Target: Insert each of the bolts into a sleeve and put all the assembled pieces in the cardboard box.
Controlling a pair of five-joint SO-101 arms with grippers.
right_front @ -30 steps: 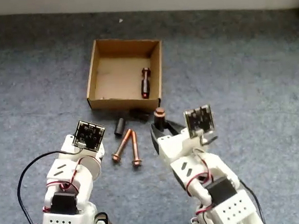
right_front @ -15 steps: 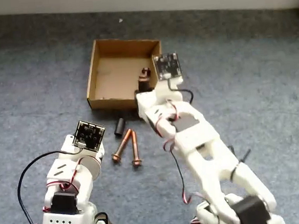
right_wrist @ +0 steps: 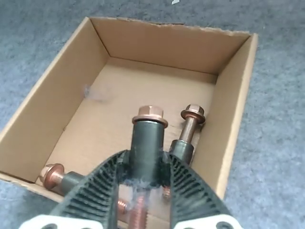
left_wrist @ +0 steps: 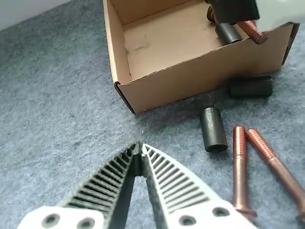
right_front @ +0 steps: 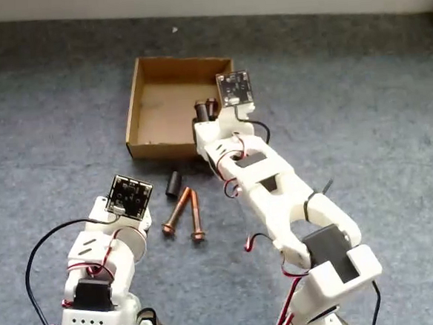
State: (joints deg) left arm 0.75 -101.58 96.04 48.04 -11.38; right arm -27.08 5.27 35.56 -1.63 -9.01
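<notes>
Bolts (left_wrist: 238,167) are shiny metal, sleeves (left_wrist: 213,129) matt, carpet (left_wrist: 57,119) rough-piled.

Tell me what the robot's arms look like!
The left arm and right arm are chunky white plastic with black motors and thin red and black wires. Each wrist carries a small black square board. The left gripper and right gripper have dark, ridged, pointed fingers on white bases with screw holes.

- Three assembled pieces (right_wrist: 145,138) (right_wrist: 188,131) (right_wrist: 66,179): one clamped in the right hand (right_wrist: 144,162), two just beyond it.
- Two loose bolts (left_wrist: 239,167) (left_wrist: 274,164), to the right of the left hand (left_wrist: 141,148).
- Two empty sleeves (left_wrist: 212,129) (left_wrist: 251,87), also to the right of it.
- One cardboard box (right_wrist: 119,31).
</notes>
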